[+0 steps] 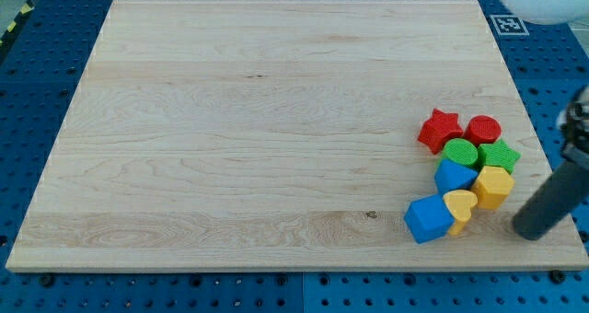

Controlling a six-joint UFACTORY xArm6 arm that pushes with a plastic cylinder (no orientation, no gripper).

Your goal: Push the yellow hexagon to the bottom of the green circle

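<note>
Now my tip sits just right of the yellow hexagon, not touching. No fingers, only a rod. Next, push it left, under the green circle.

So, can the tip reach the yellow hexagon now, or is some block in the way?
Probably yes. My tip sits just to the view's right of the yellow hexagon, slightly lower, with bare board between them. The other blocks, such as the green circle, lie on the hexagon's far side.
</note>
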